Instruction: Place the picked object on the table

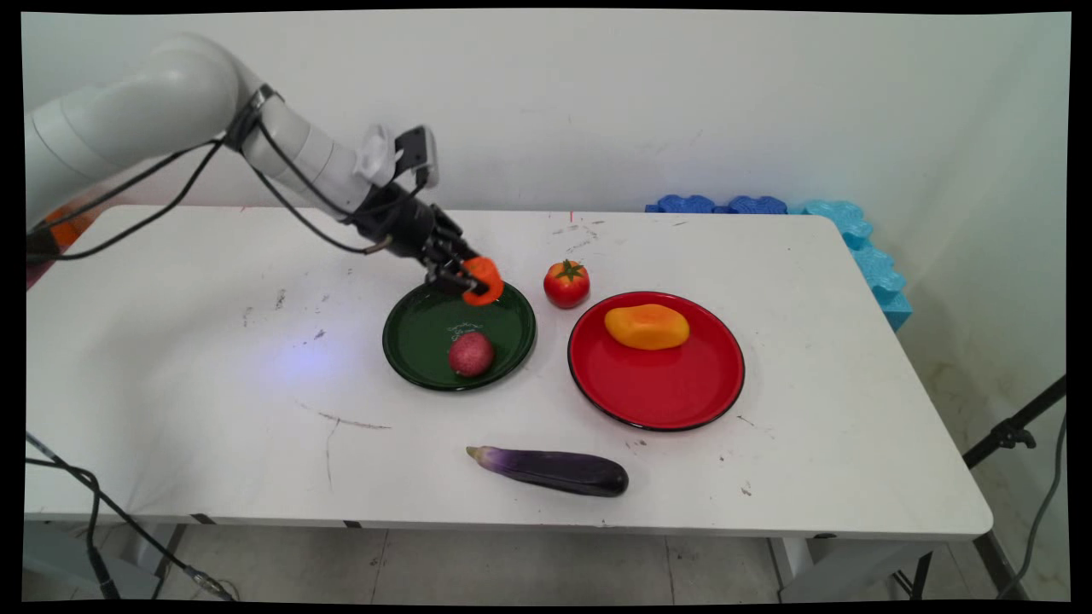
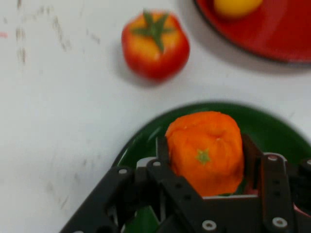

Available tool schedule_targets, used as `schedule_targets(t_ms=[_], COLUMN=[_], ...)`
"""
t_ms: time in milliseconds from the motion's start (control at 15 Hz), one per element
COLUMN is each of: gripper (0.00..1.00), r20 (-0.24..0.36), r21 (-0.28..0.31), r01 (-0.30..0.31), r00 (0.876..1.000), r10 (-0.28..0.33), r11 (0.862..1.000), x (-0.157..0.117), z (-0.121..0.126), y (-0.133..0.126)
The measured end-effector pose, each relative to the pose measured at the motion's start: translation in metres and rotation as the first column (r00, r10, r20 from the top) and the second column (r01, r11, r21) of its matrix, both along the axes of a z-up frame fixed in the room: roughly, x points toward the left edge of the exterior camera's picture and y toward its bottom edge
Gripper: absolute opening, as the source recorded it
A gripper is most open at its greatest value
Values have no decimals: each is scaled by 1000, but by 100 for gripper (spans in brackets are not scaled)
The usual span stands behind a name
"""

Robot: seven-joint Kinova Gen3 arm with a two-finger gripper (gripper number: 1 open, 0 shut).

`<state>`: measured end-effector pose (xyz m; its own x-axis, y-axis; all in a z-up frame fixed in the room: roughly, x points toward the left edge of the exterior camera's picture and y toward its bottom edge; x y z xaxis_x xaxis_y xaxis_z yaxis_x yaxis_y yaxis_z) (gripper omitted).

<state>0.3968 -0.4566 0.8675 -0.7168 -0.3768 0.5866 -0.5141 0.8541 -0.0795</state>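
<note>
My gripper (image 1: 478,284) is shut on an orange fruit (image 1: 484,280) over the far rim of the green plate (image 1: 426,328). The hand view shows the orange fruit (image 2: 206,150) wedged between the two black fingers (image 2: 163,148), with the green plate (image 2: 277,131) under it. On the plate's near side lies a dark red round fruit (image 1: 471,354). A red tomato (image 1: 566,283) stands on the table just right of the gripper, and the tomato (image 2: 154,43) sits ahead in the hand view.
A red plate (image 1: 661,384) with a yellow-orange mango (image 1: 647,327) lies to the right of the green one. A purple eggplant (image 1: 554,470) rests near the table's front edge. Blue foam pieces (image 1: 862,247) line the far right corner.
</note>
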Motion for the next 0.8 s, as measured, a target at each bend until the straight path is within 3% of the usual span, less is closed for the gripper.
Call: schedule_targets(t_ms=[400,800], gripper=[0,0], r20=[-62,-75], r21=[0,18], r01=[7,40], r00=[998,996], r10=[-7,-39], r11=[1000,999], x=[-42,-72], z=[29,28], y=[19,39])
